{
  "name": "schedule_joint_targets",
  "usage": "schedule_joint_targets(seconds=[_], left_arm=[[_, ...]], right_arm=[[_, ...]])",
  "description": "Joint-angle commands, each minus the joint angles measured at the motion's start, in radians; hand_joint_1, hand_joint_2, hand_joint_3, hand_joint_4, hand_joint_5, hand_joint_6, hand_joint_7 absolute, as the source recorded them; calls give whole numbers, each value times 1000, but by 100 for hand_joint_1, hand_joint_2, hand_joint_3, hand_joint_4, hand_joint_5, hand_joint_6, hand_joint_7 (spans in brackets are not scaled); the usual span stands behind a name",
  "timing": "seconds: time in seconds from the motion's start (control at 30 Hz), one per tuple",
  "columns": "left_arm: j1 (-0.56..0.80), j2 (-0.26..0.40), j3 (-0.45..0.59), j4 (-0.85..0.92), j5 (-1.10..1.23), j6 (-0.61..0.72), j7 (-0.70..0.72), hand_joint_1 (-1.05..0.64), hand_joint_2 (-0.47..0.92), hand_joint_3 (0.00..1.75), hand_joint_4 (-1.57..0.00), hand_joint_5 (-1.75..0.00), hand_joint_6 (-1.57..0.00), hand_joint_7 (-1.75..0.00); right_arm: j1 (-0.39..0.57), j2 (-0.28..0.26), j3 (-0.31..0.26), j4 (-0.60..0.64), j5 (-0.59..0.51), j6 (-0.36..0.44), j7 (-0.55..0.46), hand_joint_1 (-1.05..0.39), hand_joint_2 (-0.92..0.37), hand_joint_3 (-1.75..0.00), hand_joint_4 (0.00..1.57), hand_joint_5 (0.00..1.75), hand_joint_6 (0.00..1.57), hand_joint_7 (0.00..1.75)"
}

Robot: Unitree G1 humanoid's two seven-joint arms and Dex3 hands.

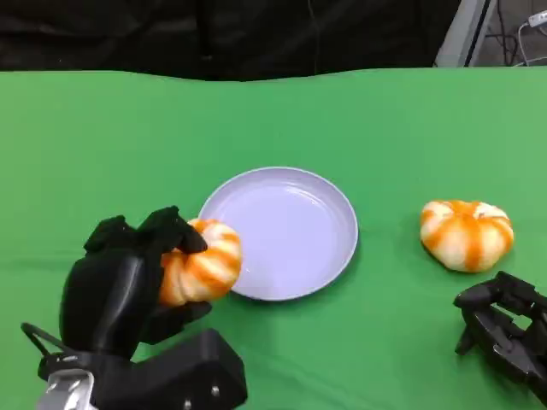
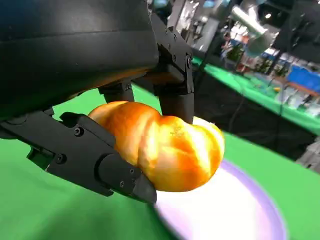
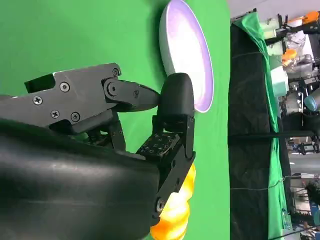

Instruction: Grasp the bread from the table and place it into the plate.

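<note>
My left hand [image 1: 128,278] grips an orange-and-white bread roll [image 1: 201,263] and holds it over the left rim of the pale lilac plate [image 1: 295,226]. In the left wrist view the roll [image 2: 167,147] sits between the black fingers [image 2: 90,155], above the plate [image 2: 235,210]. A second bread roll [image 1: 466,233] lies on the green table to the right of the plate. My right hand [image 1: 504,329] hangs near the lower right, just in front of that roll, holding nothing. The right wrist view shows its fingers [image 3: 172,125] curled in, with the roll [image 3: 175,215] and the plate [image 3: 192,60] beyond them.
The green cloth [image 1: 102,145] covers the table up to a dark backdrop at the far edge. A grey stand leg [image 1: 466,34] rises at the back right. Open cloth lies between the plate and the second roll.
</note>
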Motion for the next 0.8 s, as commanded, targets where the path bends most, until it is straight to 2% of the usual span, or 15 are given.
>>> schedule_joint_targets(seconds=[0.03,0.17,0.3,0.57,0.8], left_arm=[[13,10,0,-102,47,-7,-25,-6,81,1,-60,-175,-45,-167],[-36,1,-4,-94,40,-63,-14,-5,81,0,-59,-175,-45,-168],[-119,8,-12,-2,-23,-139,-49,-3,81,1,-55,-175,-48,-159],[-274,-17,-45,304,-83,-290,-18,-1,81,0,-53,-171,-56,-146],[-406,-40,-79,586,-69,-408,65,0,83,1,-48,-175,-54,-150]], right_arm=[[-4,-5,-3,-4,11,3,-5,-26,-92,-45,64,170,76,104],[-8,-6,-2,3,10,-1,-2,-25,-92,-45,63,170,76,104],[-12,-5,-4,15,13,-9,5,-25,-92,-45,62,169,76,104],[-11,-1,1,20,3,-23,-5,-26,-92,-44,63,169,77,104],[-8,2,2,14,4,-19,-8,-26,-92,-45,64,168,78,103]])
